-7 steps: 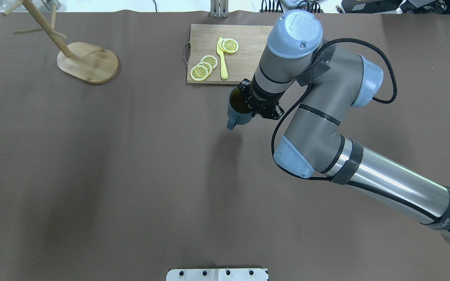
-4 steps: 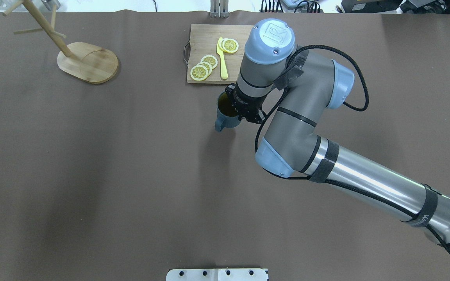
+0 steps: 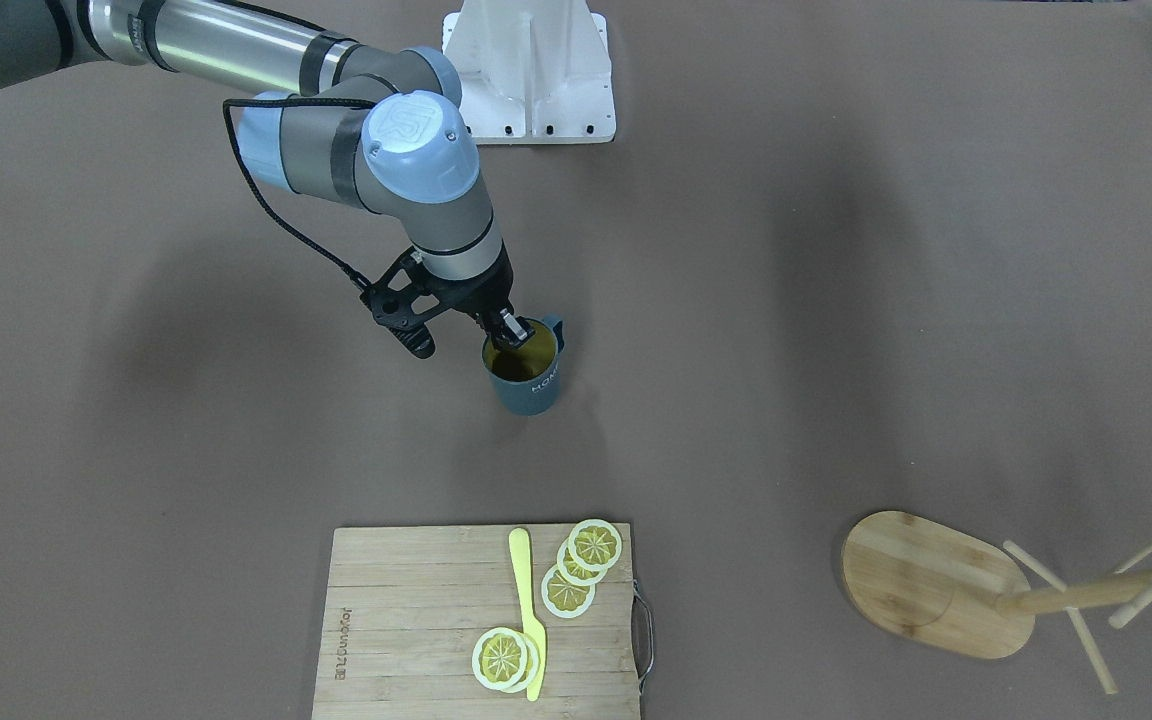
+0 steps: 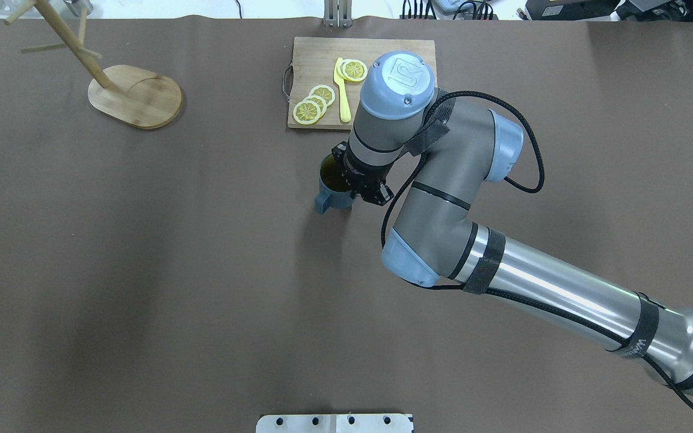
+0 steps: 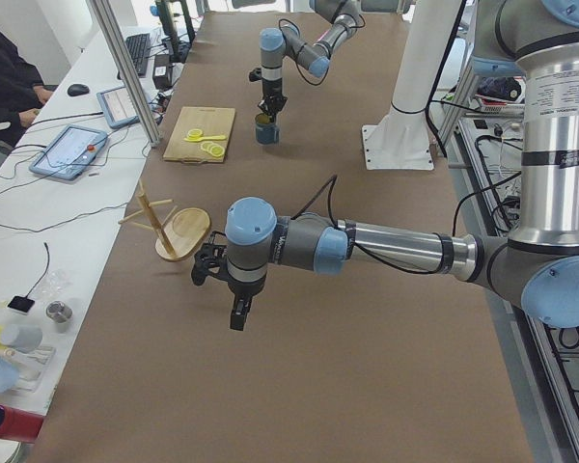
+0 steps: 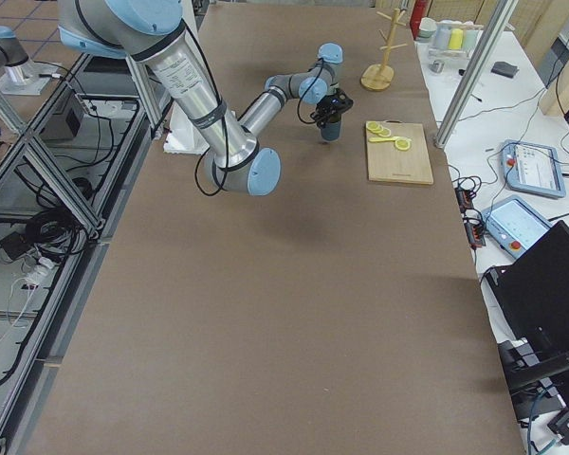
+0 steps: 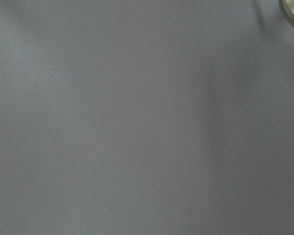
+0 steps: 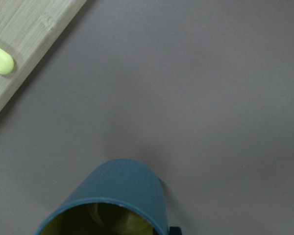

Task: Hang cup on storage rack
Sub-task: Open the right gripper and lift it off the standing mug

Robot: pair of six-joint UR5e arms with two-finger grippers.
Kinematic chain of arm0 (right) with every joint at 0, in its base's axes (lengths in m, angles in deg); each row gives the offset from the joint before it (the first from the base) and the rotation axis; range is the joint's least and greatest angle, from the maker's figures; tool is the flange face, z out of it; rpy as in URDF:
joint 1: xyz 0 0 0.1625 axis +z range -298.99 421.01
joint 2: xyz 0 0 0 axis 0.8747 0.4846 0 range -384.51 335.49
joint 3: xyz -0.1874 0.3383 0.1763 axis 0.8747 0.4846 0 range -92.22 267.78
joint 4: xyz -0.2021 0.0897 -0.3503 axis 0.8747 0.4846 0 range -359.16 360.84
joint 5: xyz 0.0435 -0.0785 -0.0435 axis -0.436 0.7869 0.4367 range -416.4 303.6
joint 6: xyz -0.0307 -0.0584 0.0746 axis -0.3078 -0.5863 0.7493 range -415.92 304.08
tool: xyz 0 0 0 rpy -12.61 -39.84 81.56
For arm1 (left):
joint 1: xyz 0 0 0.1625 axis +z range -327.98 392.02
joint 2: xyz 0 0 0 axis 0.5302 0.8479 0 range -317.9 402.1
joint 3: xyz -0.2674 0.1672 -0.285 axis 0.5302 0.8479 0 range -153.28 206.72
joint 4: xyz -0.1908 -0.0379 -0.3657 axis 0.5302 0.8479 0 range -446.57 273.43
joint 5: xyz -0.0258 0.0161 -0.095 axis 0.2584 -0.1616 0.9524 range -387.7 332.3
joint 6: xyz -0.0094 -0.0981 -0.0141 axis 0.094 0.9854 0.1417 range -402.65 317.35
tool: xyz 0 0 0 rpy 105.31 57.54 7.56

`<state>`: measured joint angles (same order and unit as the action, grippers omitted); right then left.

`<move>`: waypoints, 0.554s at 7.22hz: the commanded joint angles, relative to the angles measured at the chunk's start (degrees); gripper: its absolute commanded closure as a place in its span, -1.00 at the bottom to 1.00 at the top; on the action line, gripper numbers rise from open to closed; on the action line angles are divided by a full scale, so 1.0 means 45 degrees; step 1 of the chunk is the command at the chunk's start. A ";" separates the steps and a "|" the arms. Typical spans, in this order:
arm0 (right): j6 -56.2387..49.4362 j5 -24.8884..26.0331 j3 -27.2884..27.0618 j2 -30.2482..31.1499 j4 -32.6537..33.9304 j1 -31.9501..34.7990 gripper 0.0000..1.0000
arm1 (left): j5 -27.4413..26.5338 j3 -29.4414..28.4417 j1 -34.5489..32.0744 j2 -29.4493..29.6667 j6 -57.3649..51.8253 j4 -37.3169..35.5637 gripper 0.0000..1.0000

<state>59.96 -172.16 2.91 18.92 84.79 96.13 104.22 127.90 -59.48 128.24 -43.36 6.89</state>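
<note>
The dark teal cup (image 4: 329,191) with a yellowish inside hangs upright from my right gripper (image 3: 508,328), which is shut on its rim; the handle points toward the robot's side. It sits just in front of the cutting board, seemingly a little above the table, and also shows in the front view (image 3: 528,380) and the right wrist view (image 8: 122,193). The wooden storage rack (image 4: 136,96) stands at the table's far left, well away from the cup; it also shows in the front view (image 3: 936,585). My left gripper (image 5: 236,313) shows only in the exterior left view, near the rack; it is empty, but I cannot tell whether it is open or shut.
A slatted cutting board (image 4: 310,54) with a metal handle lies at the back centre. It holds lemon slices (image 4: 313,103) and a yellow knife (image 4: 343,90). A white mount plate (image 4: 334,423) is at the near edge.
My right arm has moved left with the cup in its grip, away from the board's right half. The rack and the board have not moved.
</note>
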 commanded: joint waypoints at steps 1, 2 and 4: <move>0.0010 0.0019 0.0110 0.0036 -0.0179 -0.0225 -0.05 | 0.0000 -0.0005 0.0000 0.0018 0.0001 -0.0007 -0.97; 0.0010 0.0039 0.0110 0.0056 -0.0179 -0.0401 -0.99 | 0.0000 -0.0005 0.0000 0.0018 0.0001 -0.0007 -0.97; 0.0049 0.0137 -0.0103 -0.0099 -0.0199 -0.0306 -1.00 | 0.0000 0.0015 0.0000 0.0153 0.0040 -0.0007 -0.97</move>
<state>60.09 -171.66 3.14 18.92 83.94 94.49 104.22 127.93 -59.48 128.49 -43.31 6.86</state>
